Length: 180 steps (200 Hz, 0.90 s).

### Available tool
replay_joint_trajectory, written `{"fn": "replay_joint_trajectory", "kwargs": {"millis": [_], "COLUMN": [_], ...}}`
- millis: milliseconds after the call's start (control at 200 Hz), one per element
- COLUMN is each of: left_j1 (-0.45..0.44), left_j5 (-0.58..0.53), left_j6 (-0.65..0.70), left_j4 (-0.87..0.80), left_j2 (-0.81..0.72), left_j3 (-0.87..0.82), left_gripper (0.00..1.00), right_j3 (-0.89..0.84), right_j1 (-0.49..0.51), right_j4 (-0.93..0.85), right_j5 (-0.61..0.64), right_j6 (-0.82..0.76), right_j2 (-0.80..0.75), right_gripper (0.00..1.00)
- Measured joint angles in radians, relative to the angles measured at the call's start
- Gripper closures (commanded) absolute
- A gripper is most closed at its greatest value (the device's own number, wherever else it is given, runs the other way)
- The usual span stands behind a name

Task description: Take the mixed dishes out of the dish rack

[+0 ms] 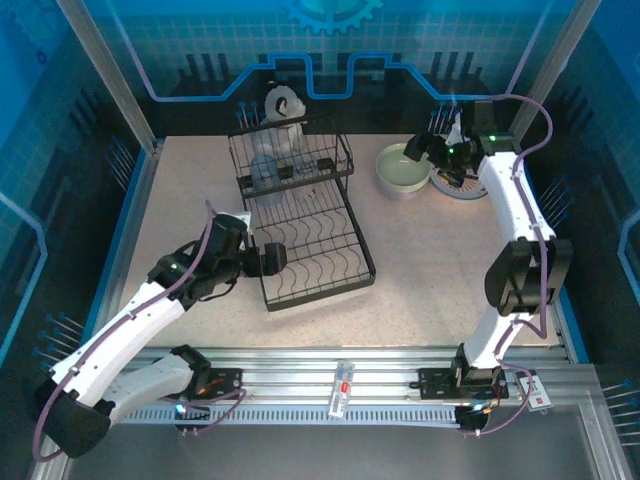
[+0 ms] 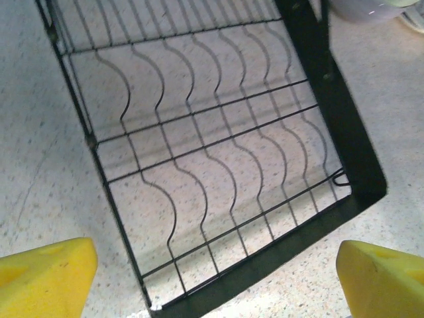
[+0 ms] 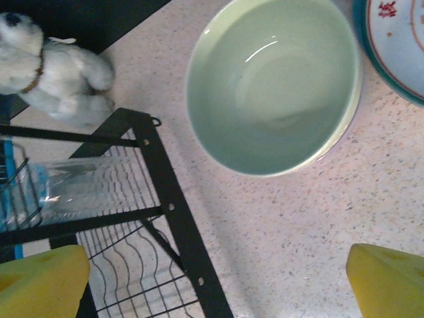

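The dish rack is a black wire frame standing mid-table, with a flat lower tray of wavy slot wires and a raised basket tier at its far end. The left wrist view shows the lower tray bare, with the speckled tabletop visible through the wires. A clear ribbed tumbler lies in the basket tier, on its side as seen from the right wrist. A grey-and-white dog figurine sits on the table just behind the rack. To the right of the rack, apart from it, a pale green bowl stands upright and empty on the table. Just beside it lies a white plate with a teal edge and orange-red markings. The left arm reaches forward and inward, its gripper at the rack's near-left corner. Its yellow fingertips are spread wide above the tray's near edge, with nothing between them. The right arm stretches up the table's right side and bends inward. Its gripper is over the bowl's right rim, fingertips likewise wide apart and empty.
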Motion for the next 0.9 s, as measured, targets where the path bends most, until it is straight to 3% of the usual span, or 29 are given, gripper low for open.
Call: {"fn": "replay_joint_trajectory", "kwargs": {"millis": [250, 550, 901], "left_j1": [0.001, 0.001, 0.009], "left_j5": [0.003, 0.011, -0.007], "left_j6": [-0.068, -0.106, -0.151], "left_j4": [0.018, 0.051, 0.089], "left_j2": [0.062, 0.148, 0.279], "left_j3": [-0.048, -0.084, -0.083], "left_gripper": [0.10, 0.14, 0.38], "right_j3": [-0.292, -0.697, -1.057], "right_j1": [0.034, 0.121, 0.362], "right_j4": [0.214, 0.597, 1.060], "right_j5": [-0.013, -0.013, -0.007], "right_j6": [0.000, -0.028, -0.219], "right_j2": [-0.201, -0.431, -0.513], "right_gripper": [0.00, 0.00, 0.00]}}
